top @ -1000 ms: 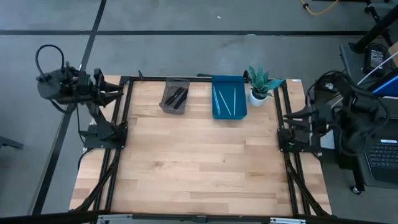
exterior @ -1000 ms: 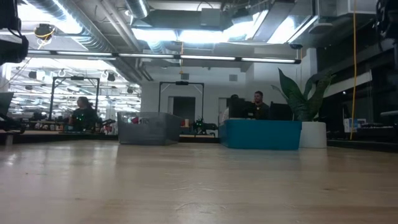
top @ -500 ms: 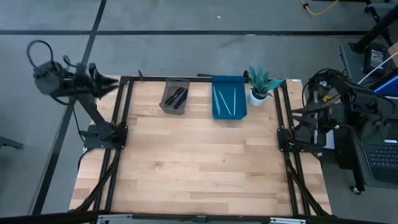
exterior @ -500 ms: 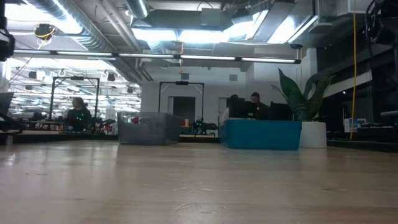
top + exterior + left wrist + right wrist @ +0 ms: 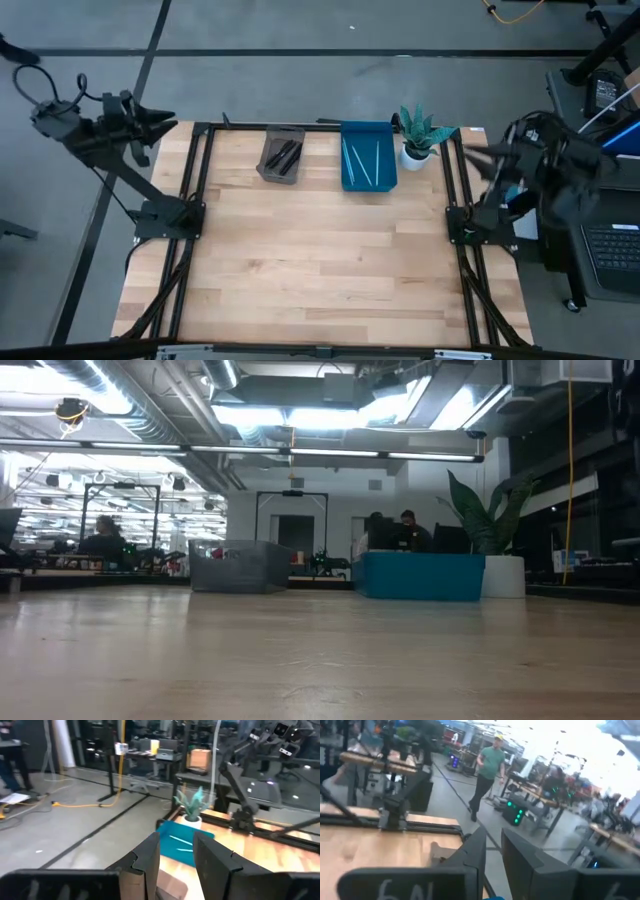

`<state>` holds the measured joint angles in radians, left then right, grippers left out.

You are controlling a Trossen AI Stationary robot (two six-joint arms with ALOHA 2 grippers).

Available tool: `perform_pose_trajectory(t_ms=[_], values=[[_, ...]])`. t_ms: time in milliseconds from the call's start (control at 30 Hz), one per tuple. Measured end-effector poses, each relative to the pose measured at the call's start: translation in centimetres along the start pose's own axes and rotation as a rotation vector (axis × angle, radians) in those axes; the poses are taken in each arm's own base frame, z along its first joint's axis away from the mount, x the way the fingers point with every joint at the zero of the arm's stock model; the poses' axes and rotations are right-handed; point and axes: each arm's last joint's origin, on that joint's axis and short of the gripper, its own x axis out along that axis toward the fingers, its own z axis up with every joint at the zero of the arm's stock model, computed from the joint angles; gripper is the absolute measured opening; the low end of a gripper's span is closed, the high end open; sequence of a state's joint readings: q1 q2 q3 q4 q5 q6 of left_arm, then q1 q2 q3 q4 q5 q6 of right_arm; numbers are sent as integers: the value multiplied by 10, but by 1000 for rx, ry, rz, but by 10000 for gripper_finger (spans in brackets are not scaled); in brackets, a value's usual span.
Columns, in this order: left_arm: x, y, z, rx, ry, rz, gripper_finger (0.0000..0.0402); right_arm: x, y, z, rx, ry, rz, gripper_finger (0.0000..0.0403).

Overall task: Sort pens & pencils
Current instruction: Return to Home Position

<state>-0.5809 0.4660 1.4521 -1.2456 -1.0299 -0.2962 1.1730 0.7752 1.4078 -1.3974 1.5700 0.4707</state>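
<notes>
Wooden table (image 5: 320,270) fills the centre of the high view, framed by black rails. Along its far edge stand, counted from the left arm's side, the gray bin (image 5: 264,170), the blue bin (image 5: 387,172) and a potted plant (image 5: 420,135). The plant is just beside the blue bin. Black pens (image 5: 285,155) lie inside the gray bin, and pale pencils (image 5: 360,155) lie inside the blue bin. The left gripper (image 5: 165,119) hangs off the table's far left corner, above the floor. The right gripper (image 5: 470,159) hangs at the right rail, near the plant.

Low view: the table top runs level to its far edge, where both bins and the plant's white pot show side-on. The bin walls hide the pens and pencils here. This view also shows the ceiling lights and a seated person (image 5: 100,540) at a desk behind.

Left wrist view: the left gripper's fingers (image 5: 150,855) stand a small way apart with nothing between them. Past the gap show the blue bin with its pencils, the plant beyond it, and the right arm (image 5: 240,790) farther off.

Right wrist view: the right gripper's fingers (image 5: 522,855) leave a narrow slit, also with nothing in it. Beyond them lie the table's wood and the left arm's base (image 5: 395,810). A walking person in a green top (image 5: 487,770) shows in this view.
</notes>
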Motion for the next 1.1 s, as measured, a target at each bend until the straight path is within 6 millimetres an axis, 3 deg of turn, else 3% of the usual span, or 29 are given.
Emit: perform_pose_trajectory(t_ms=[200,367,500,633,800,900,1100], values=[[-8,14,0,-26,-44,77,110,0,-66,-27,134,-1,-4,63],[-22,39,5,-68,-83,135,110,-4,-100,-39,176,16,-57,63],[-41,64,8,-119,-99,191,110,-15,-115,-40,175,39,-166,63],[-63,79,4,-150,-101,278,110,-30,-119,-37,161,74,-275,63],[-100,76,-4,-187,-128,402,110,-51,-115,-32,187,94,-293,63],[-117,64,-11,-230,-119,368,110,-59,-109,-29,208,85,-207,63],[-117,21,-20,-177,-31,419,110,-58,-88,-24,198,101,-196,63]])
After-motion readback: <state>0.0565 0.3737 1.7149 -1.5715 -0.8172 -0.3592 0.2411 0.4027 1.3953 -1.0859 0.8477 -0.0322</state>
